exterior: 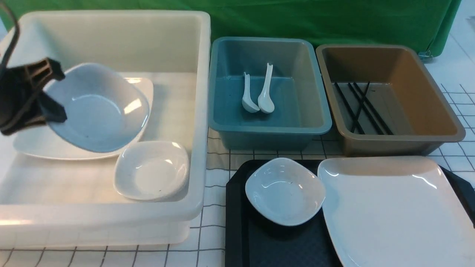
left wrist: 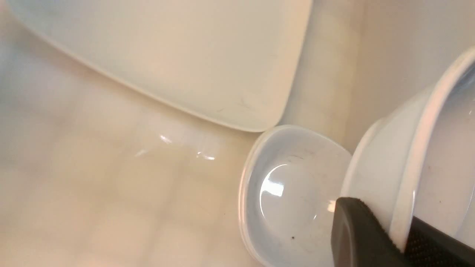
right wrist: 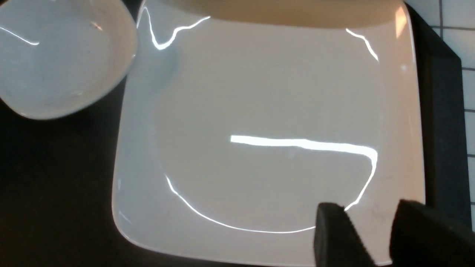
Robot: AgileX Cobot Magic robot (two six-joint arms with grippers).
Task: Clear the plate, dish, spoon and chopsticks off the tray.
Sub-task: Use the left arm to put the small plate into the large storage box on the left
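1. The left fingers [exterior: 50,109] [left wrist: 356,237] are pinching shut on the rim of a small white dish, the held dish [exterior: 98,107] [left wrist: 389,174]. One finger is pressing inside the bowl and one outside.
2. The held dish is hanging tilted in the air at 9 o'clock in the front view. It is facing toward 3 o'clock over the white bin [exterior: 202,111].
3. A large white plate, the bin plate [exterior: 33,148] [left wrist: 167,55], is lying on the bin floor under the held dish. Another small dish, the bin dish [exterior: 152,170] [left wrist: 289,193], is sitting at 5 o'clock from the held dish, just beside that plate's corner.
4. The right fingers [right wrist: 334,237] are standing apart with nothing gripped between them. They are hovering over the plate [exterior: 393,211] [right wrist: 259,111] near one edge. They are not touching it.
5. The plate is lying flat on the black tray [exterior: 259,244] [right wrist: 55,185], at 5 o'clock in the front view.
6. The tray dish [exterior: 285,191] [right wrist: 55,55] is sitting on the tray at 9 o'clock from the plate, with its rim meeting the plate's rim.
7. Two white spoons [exterior: 266,89] are lying side by side in the teal bin [exterior: 230,129], at 12 o'clock from the tray dish.
8. The black chopsticks [exterior: 362,107] are lying loosely crossed in the brown bin [exterior: 438,104], at 12 o'clock from the plate.
9. The bins and the tray are all resting on the gridded white surface [exterior: 215,207].
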